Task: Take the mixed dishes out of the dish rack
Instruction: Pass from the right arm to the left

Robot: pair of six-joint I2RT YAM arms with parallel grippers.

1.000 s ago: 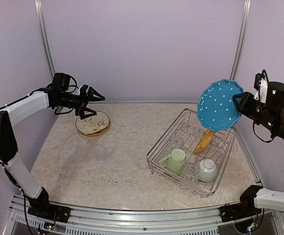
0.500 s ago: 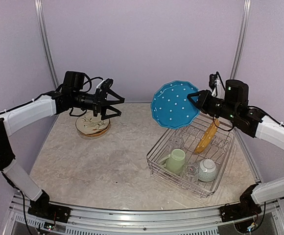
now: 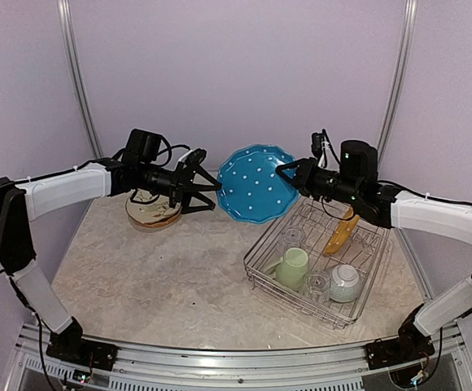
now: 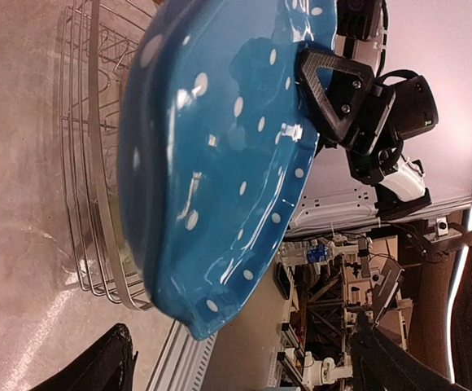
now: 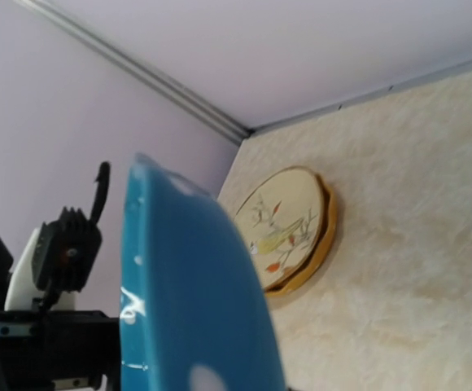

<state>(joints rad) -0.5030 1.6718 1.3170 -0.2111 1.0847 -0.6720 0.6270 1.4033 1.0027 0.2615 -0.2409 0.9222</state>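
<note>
Pinching the blue plate, right fingers face spread left fingers.

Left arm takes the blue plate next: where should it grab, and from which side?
Grip the blue plate at its free left rim, opposite the right gripper. It hangs tilted on edge, so the open left gripper should come in from the left, jaws straddling the thin rim.
</note>
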